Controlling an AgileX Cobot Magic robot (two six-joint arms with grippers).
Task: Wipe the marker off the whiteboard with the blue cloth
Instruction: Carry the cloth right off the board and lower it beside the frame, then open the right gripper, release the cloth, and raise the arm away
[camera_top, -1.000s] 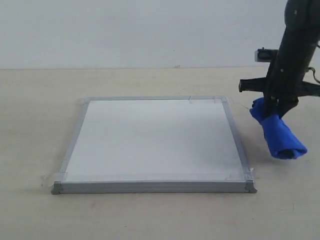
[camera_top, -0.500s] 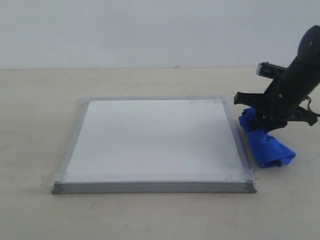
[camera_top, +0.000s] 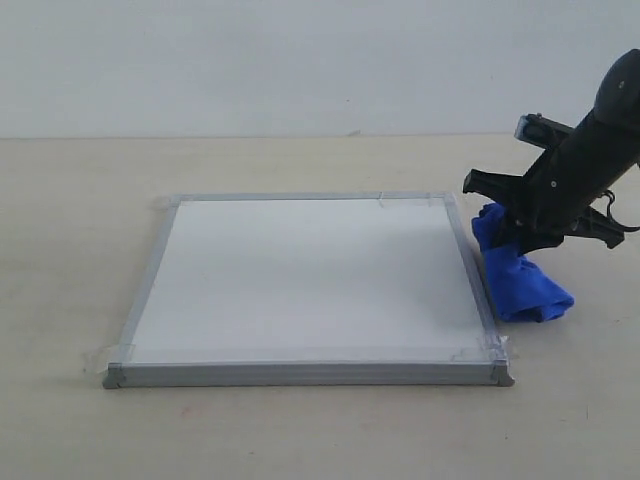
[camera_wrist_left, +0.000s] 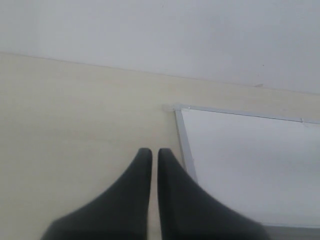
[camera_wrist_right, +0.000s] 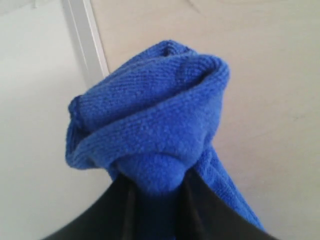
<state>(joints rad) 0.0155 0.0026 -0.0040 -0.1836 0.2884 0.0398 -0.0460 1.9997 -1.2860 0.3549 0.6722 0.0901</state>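
My right gripper (camera_top: 517, 233) stays clamped on the bunched royal-blue microfibre cloth (camera_top: 527, 287). The cloth is resting on the beige table (camera_top: 300, 430), just beside the silver-framed white whiteboard (camera_top: 300, 270). No red marker line shows, so wiping looks finished. My left gripper (camera_wrist_left: 150, 156) sits nearly closed, empty.
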